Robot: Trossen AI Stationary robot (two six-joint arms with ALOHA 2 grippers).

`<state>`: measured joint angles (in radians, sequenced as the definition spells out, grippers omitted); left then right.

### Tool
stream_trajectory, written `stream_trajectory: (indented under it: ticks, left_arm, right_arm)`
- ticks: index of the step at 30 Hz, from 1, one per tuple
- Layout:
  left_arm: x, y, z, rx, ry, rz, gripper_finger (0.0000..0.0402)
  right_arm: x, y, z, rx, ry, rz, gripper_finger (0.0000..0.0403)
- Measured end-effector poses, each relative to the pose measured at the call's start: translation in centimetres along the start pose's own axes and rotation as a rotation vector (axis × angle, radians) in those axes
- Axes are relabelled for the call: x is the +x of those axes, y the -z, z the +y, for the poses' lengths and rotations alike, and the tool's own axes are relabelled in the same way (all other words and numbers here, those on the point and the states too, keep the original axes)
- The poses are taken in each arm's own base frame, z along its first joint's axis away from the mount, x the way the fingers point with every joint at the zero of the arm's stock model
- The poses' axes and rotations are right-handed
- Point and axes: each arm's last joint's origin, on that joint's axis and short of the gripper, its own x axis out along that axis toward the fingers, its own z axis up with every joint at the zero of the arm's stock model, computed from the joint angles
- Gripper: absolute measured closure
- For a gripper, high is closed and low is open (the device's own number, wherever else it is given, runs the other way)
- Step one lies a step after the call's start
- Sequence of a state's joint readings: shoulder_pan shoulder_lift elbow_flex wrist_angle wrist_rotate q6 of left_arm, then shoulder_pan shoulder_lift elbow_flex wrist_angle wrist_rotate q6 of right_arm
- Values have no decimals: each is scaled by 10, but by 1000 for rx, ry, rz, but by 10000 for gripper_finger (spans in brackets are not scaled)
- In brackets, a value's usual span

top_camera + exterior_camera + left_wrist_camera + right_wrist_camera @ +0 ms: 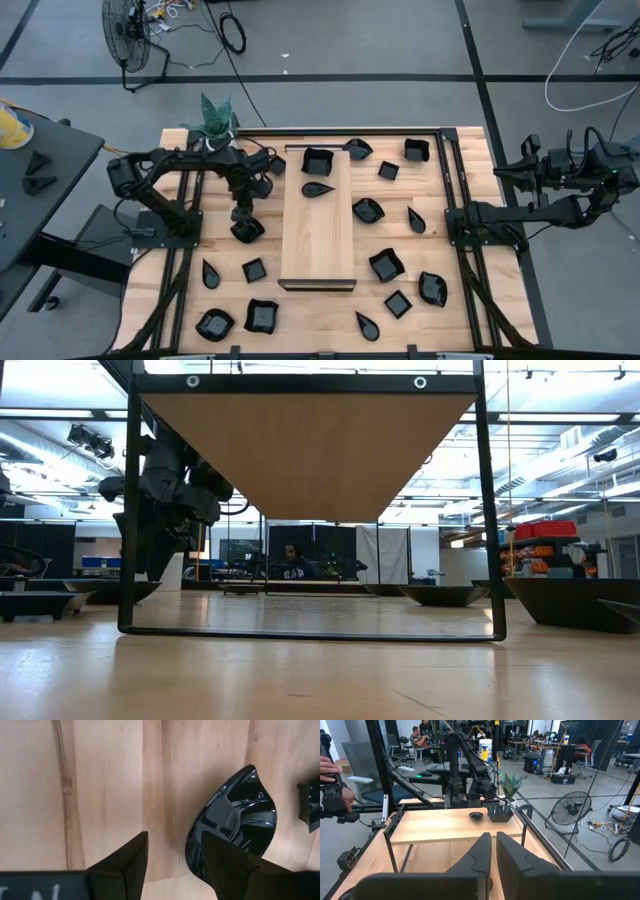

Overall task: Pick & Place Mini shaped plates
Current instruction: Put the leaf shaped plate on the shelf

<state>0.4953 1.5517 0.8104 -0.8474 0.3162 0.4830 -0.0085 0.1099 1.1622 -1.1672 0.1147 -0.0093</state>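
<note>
I have the left gripper (243,218) low over a glossy black leaf-shaped plate (231,822) at 9 o'clock of the long pale wooden board (317,240), fingers apart and straddling its rim, probably for an edge pinch. Nothing held yet. The board carries two plates at its 12 o'clock end. Right gripper (492,852) is parked off-table at 3 o'clock, fingers nearly together.

Plates (387,265) around board (317,225) (two on it)
</note>
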Motion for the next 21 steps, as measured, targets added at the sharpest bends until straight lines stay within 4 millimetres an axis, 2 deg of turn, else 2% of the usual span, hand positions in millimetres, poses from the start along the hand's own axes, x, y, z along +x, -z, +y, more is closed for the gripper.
stream_trajectory:
  ticks: [21]
  left_arm:
    - [6,-10,-15,95,-49,16,214]
  right_arm:
    - [0,0,0,0,0,0,369]
